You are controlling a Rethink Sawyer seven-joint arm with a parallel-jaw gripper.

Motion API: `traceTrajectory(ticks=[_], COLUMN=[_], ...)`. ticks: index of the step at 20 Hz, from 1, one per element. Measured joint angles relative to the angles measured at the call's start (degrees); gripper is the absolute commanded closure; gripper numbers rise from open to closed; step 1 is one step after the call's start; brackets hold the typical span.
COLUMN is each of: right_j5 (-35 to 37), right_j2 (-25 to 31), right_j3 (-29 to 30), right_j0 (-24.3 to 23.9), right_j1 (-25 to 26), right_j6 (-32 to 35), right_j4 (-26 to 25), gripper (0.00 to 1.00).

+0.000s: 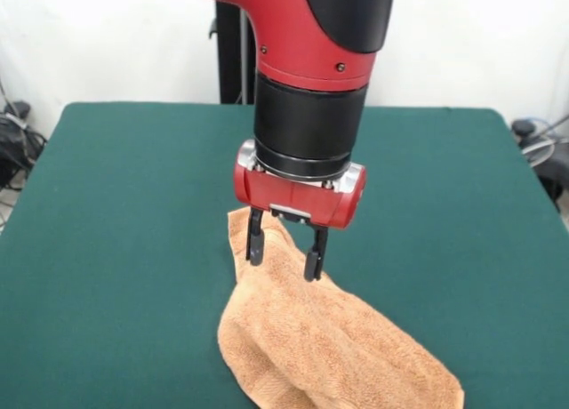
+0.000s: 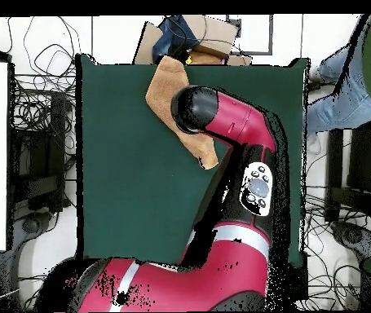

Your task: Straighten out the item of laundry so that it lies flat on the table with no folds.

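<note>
The item of laundry [image 1: 333,347] is an orange-tan terry towel, bunched and folded into a long strip that runs from the middle of the green table [image 1: 116,231] to its near edge. My gripper [image 1: 284,256] hangs over the strip's far, narrow end, its two black fingers apart and open, with the tips well above the cloth and a ridge of towel below them. In the overhead view the towel [image 2: 164,90] lies at the table's top edge, and the red arm [image 2: 221,122] covers its middle and hides the gripper.
Cables and boxes lie off the table's sides [image 2: 33,122]. A person's legs [image 2: 343,98] show beyond the right edge of the table in the overhead view. A black post [image 1: 229,44] stands behind the table's far edge.
</note>
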Motion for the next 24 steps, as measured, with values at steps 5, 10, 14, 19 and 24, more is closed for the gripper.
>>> traceTrajectory(ticks=[5,10,14,19,24], right_j5=[0.0,0.0,0.0,0.0,0.0], right_j2=[1.5,3.3,4.5,6.2,7.6], right_j3=[0.0,0.0,0.0,0.2,1.9], right_j0=[-0.4,-0.9,-1.3,-2.2,-3.3], right_j1=[0.0,0.0,-0.1,-0.4,-2.3], right_j6=[0.0,0.0,0.0,0.0,0.0], right_j4=[-2.2,-5.2,-6.7,-8.3,-10.0], gripper=[0.0,0.0,0.0,0.0,0.0])
